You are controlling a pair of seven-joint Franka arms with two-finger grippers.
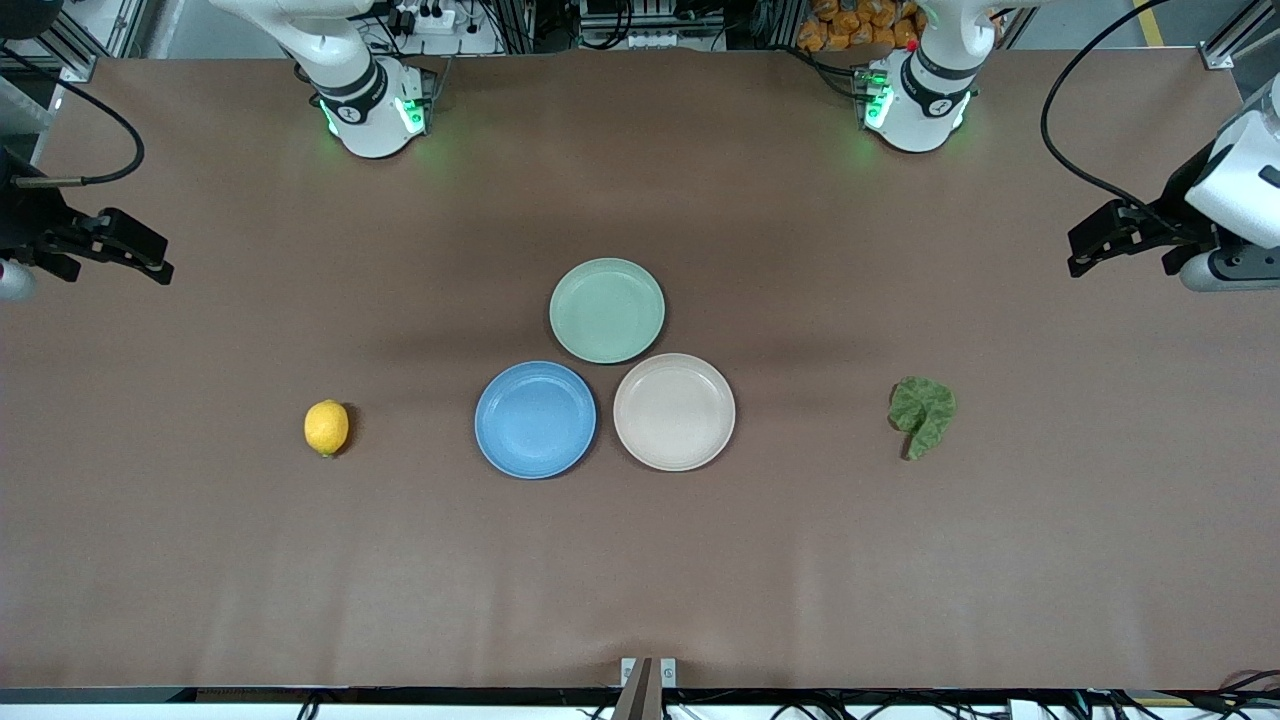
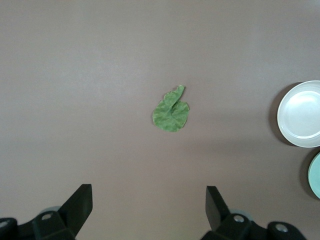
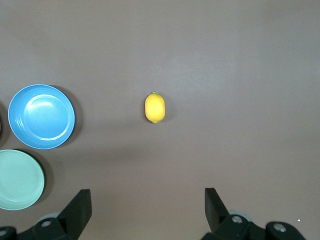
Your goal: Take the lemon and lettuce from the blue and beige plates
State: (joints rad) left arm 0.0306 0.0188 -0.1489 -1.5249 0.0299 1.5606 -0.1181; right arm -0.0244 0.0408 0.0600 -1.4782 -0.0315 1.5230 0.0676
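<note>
while both arms wait high at the ends of the tabletop (image 1: 640,580), the three plates sit bare at its middle: blue plate (image 1: 535,420), beige plate (image 1: 674,411), green plate (image 1: 607,310), the three close together, the green one farthest from the front camera. the lemon (image 1: 326,428) lies on the tabletop toward the right arm's end, well apart from the blue plate; the lettuce (image 1: 922,413) lies flat toward the left arm's end, well apart from the beige plate. neither item rests on a plate, contrary to the task's wording. the right tool (image 3: 145,212) hangs over bare tabletop at its own end with fingers spread and empty, the lemon (image 3: 155,107) in its wrist view. the left tool (image 2: 149,212) hangs likewise at its end, fingers spread and empty, the lettuce (image 2: 171,111) in view. judging from this, no grasp is in hand and the work looks either finished or at rest. any next move would call for each tool to descend over its own item, the thin leaf needing a low pinch at the tabletop.
</note>
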